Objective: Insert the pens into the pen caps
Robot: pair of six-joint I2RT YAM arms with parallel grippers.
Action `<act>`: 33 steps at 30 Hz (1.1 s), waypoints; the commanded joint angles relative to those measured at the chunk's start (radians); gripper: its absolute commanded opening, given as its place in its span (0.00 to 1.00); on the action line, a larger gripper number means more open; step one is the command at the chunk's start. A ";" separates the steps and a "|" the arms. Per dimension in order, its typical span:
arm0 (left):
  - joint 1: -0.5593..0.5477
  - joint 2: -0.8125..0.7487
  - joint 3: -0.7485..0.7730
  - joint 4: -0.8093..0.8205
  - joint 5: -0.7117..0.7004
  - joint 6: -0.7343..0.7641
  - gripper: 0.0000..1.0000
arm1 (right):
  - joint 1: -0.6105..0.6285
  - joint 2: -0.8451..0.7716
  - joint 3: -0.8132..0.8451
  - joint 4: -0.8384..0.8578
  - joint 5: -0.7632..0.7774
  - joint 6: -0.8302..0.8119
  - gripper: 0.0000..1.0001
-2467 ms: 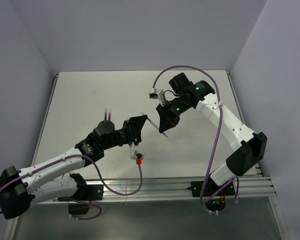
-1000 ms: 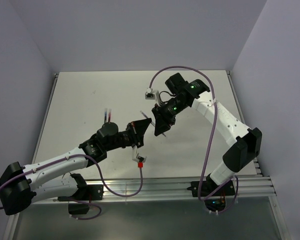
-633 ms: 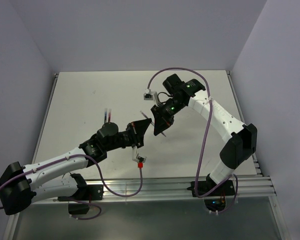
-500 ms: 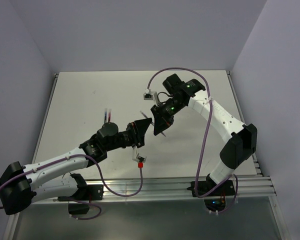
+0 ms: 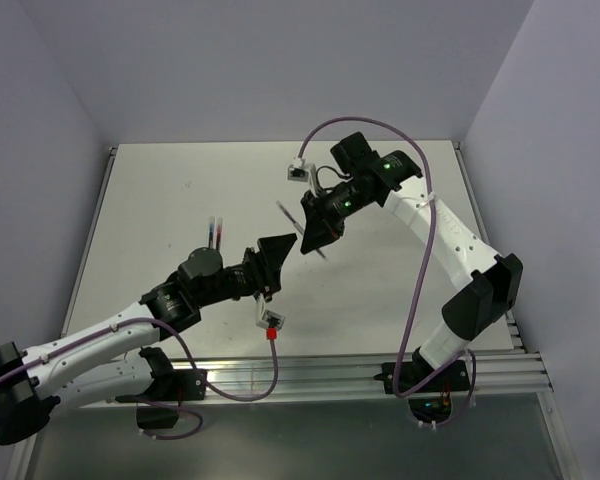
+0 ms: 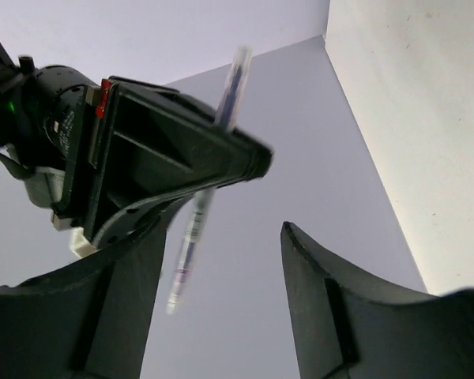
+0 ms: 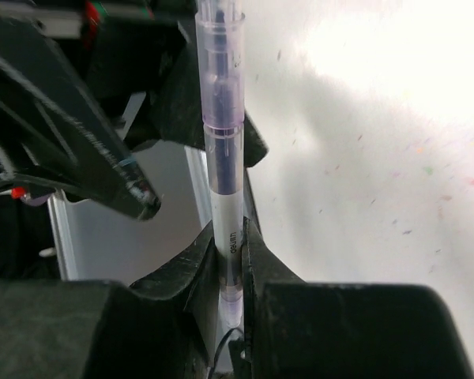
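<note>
My right gripper (image 5: 310, 232) is raised above the white table (image 5: 150, 200) and shut on the pale clear-grey pen (image 7: 225, 181). The pen sticks out past the fingers, and a slightly wider translucent sleeve covers its far end (image 7: 220, 75). In the left wrist view the same pen (image 6: 196, 229) hangs from the right gripper (image 6: 182, 150). My left gripper (image 5: 285, 245) is open and empty (image 6: 221, 233), just below and left of the pen, not touching it. The red and blue pens (image 5: 215, 232) lie side by side on the table. I make out no loose caps.
The metal rail (image 5: 330, 370) runs along the table's near edge. Purple cables loop from both arms, one over the right wrist (image 5: 365, 135). Walls close the table at the back and both sides.
My left gripper has shifted slightly to the left, still near the pen. My right gripper has shifted slightly up and kept hold of the pen.
</note>
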 commanded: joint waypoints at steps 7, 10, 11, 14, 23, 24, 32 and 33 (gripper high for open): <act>-0.005 -0.056 0.244 -0.284 -0.003 -0.677 0.70 | -0.144 -0.019 0.297 0.154 -0.104 0.091 0.00; 0.010 0.058 0.492 -0.439 -0.060 -1.090 0.65 | -0.164 -0.031 0.308 0.191 -0.112 0.117 0.00; 0.064 0.114 0.602 -0.505 -0.037 -1.195 0.65 | -0.171 -0.034 0.307 0.201 -0.118 0.125 0.00; 0.179 0.194 0.738 -0.547 0.107 -1.619 0.64 | -0.172 -0.049 0.297 0.221 -0.134 0.133 0.00; 0.408 0.204 0.839 -0.314 0.386 -2.196 0.66 | -0.155 -0.137 0.167 0.323 -0.151 0.192 0.00; 0.420 0.205 0.839 -0.289 0.389 -2.262 0.68 | -0.148 -0.153 0.143 0.345 -0.156 0.200 0.00; 0.451 0.284 0.801 0.002 0.500 -2.520 0.63 | -0.089 -0.169 0.084 0.362 -0.139 0.205 0.00; 0.451 0.291 0.803 0.002 0.488 -2.534 0.61 | -0.088 -0.178 0.075 0.366 -0.139 0.203 0.00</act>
